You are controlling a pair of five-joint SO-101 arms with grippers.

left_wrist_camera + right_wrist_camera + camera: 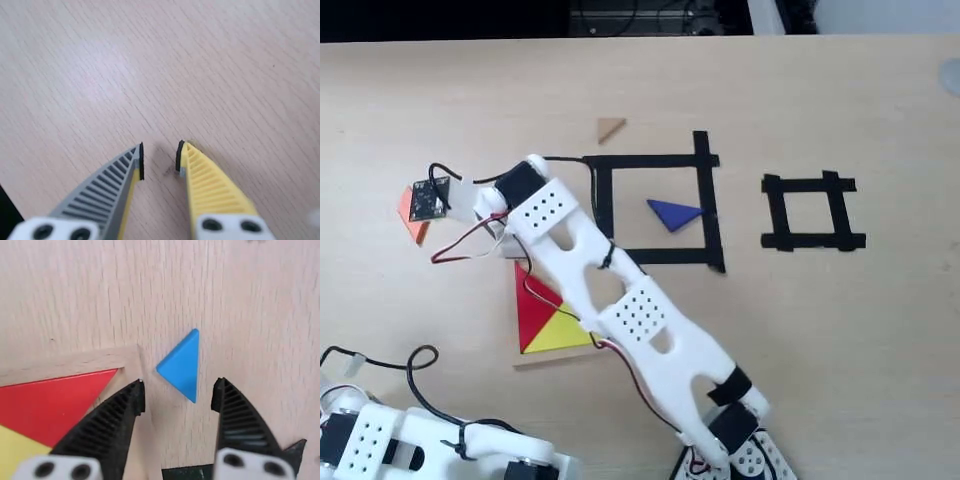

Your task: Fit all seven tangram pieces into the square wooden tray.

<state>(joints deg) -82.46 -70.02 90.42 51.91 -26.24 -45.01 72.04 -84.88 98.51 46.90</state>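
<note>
The square wooden tray (552,356) lies at the front left and holds a red triangle (534,303) and a yellow triangle (563,332). In the right wrist view a light blue triangle (181,365) lies on the table just off the tray's corner (120,359). My right gripper (177,390) hovers open over it, with one black finger above the tray edge and the other beside the piece. An orange piece (412,218) lies at the far left, a dark blue triangle (674,213) inside a taped square, and a tan triangle (610,128) behind it. My left gripper (160,160) is open over bare table.
The right arm (620,300) stretches diagonally across the tray's right side. A large black tape square (705,200) and a smaller one (812,212) mark the table. The left arm's forearm (420,445) sits at the front left corner.
</note>
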